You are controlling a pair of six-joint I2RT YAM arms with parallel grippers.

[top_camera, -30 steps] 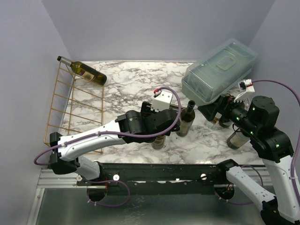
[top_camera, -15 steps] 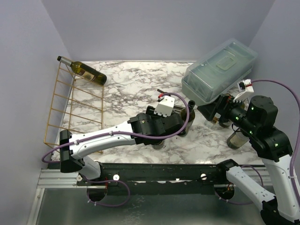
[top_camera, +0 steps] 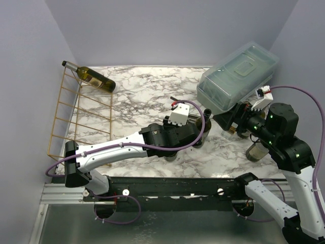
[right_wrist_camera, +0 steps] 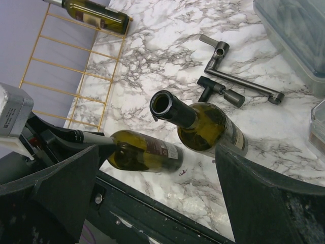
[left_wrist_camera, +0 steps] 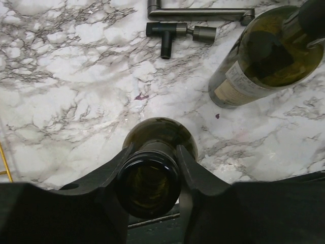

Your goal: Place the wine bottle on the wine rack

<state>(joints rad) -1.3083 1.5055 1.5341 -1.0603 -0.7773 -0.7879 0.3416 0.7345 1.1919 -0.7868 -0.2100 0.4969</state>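
A green wine bottle (left_wrist_camera: 158, 129) stands on the marble near the front rail, also in the right wrist view (right_wrist_camera: 144, 151). My left gripper (left_wrist_camera: 154, 152) is shut on its neck just under the open mouth, a finger (left_wrist_camera: 119, 162) pressed to each side; from above, the left arm hides most of this bottle (top_camera: 171, 154). The gold wire wine rack (top_camera: 76, 119) stands at the far left with another bottle (top_camera: 92, 79) lying on its top tier. My right gripper (right_wrist_camera: 157, 203) hangs open and empty above the right side of the table (top_camera: 227, 119).
A second open bottle (top_camera: 203, 129) stands right beside the held one (left_wrist_camera: 264, 56). Another bottle (top_camera: 256, 151) stands by the right arm. A translucent grey lidded box (top_camera: 238, 76) fills the back right. Dark metal tools (right_wrist_camera: 238, 84) lie on the marble.
The left arm has reached further right over the bottle, and its jaws have closed onto the neck. The right arm has barely moved.
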